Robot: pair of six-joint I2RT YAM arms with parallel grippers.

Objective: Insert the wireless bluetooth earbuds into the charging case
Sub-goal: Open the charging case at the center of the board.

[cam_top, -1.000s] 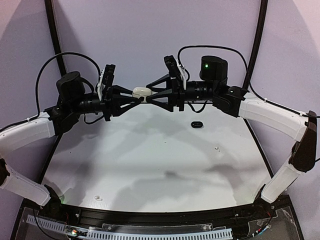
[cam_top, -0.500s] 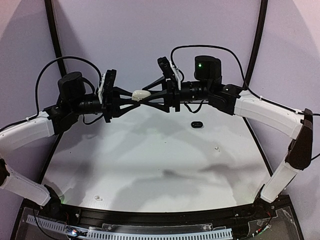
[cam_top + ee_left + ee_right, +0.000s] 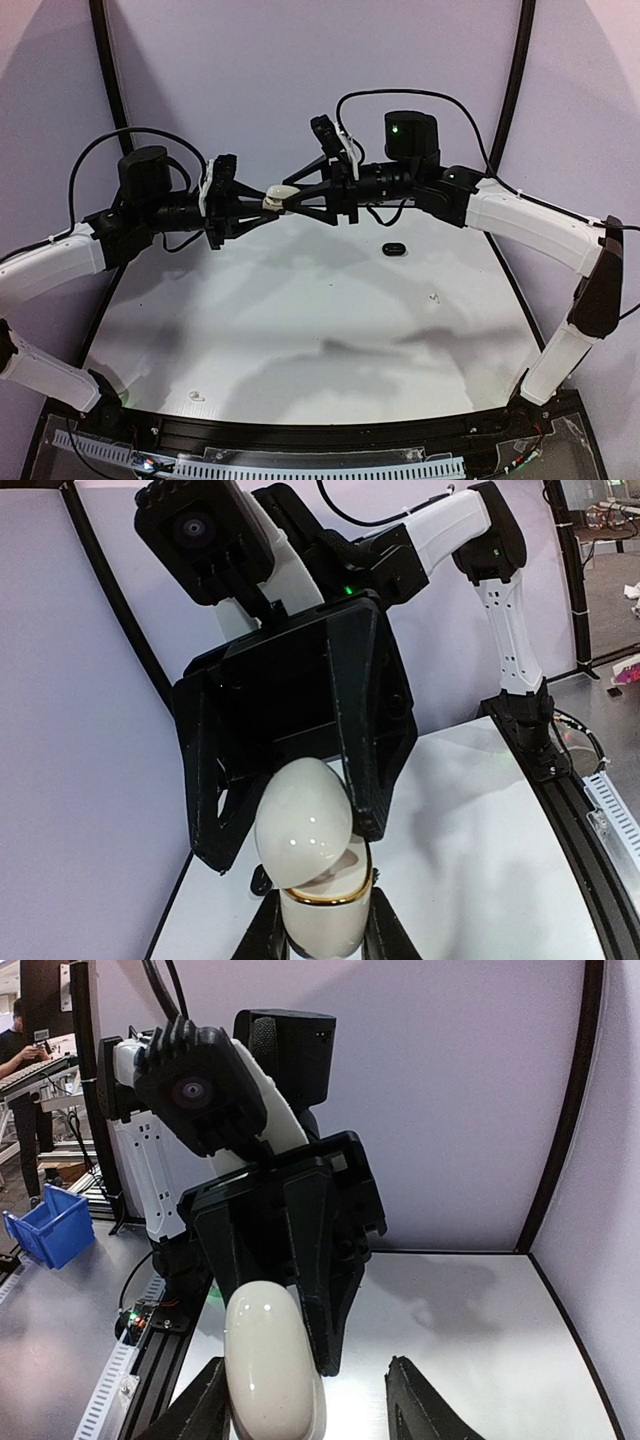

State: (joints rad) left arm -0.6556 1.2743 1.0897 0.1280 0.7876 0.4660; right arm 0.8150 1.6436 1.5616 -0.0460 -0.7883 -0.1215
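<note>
The white oval charging case (image 3: pixel 322 925) with a gold rim hangs in the air above the far part of the table, between the two arms. My left gripper (image 3: pixel 322 920) is shut on its lower half. The lid (image 3: pixel 300 820) is tilted ajar and hides most of the inside. In the right wrist view the case (image 3: pixel 270 1375) lies against the left finger (image 3: pixel 195 1410) of my right gripper (image 3: pixel 305 1365), which is open, with a gap to the other finger (image 3: pixel 420 1405). From above, the case (image 3: pixel 281 194) sits where both grippers meet. I cannot make out any earbuds.
A small black oval object (image 3: pixel 394 248) lies on the white table (image 3: pixel 300 330) at the back right, below the right arm. A tiny pale item (image 3: pixel 196 397) rests near the front left edge. Purple walls stand close behind the arms.
The right gripper has shifted slightly left, with the case between both grippers. The right gripper has closed in on the case and narrowed a little. The lid, shut a second ago, now stands ajar.
</note>
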